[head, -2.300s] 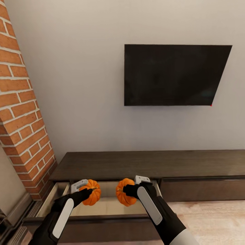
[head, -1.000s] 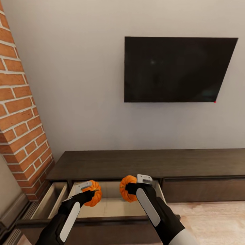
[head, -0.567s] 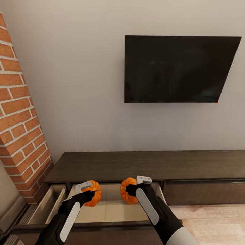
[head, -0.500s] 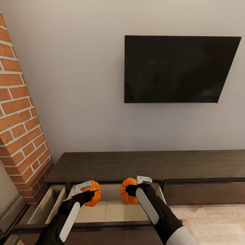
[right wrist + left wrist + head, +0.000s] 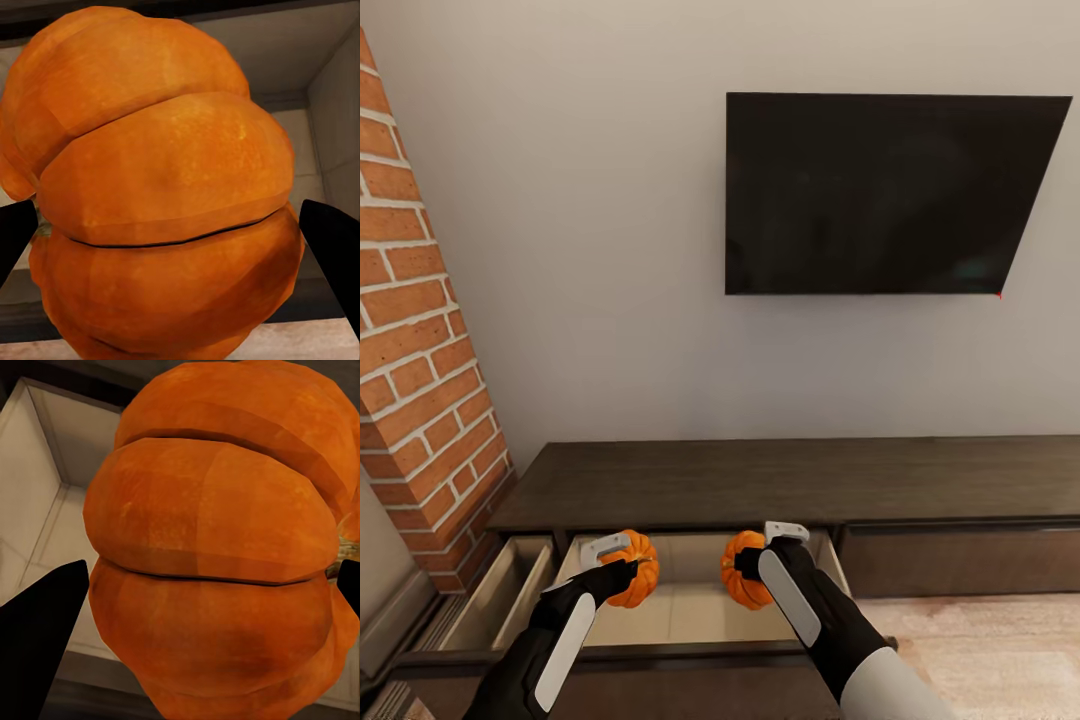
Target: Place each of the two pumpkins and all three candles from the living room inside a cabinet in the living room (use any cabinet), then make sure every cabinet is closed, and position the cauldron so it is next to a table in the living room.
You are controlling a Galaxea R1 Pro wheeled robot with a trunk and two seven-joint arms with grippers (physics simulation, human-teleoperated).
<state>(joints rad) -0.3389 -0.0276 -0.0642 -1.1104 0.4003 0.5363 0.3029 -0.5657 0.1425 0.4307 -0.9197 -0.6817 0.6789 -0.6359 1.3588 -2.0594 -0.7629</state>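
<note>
Holding one pumpkin (image 5: pixel 632 568) in my left gripper (image 5: pixel 622 570), another pumpkin (image 5: pixel 743 583) in my right gripper (image 5: pixel 752 562), both clamped, bottom center, apparently above the open cabinet drawer (image 5: pixel 680 610).

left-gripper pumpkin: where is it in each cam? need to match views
Head view: left pumpkin, low and left of centre, held in the left gripper over the open drawer.
Left wrist view: same pumpkin close up, centre.
Right wrist view: that is the other pumpkin.
Shared landmark: the drawer's beige interior.
</note>
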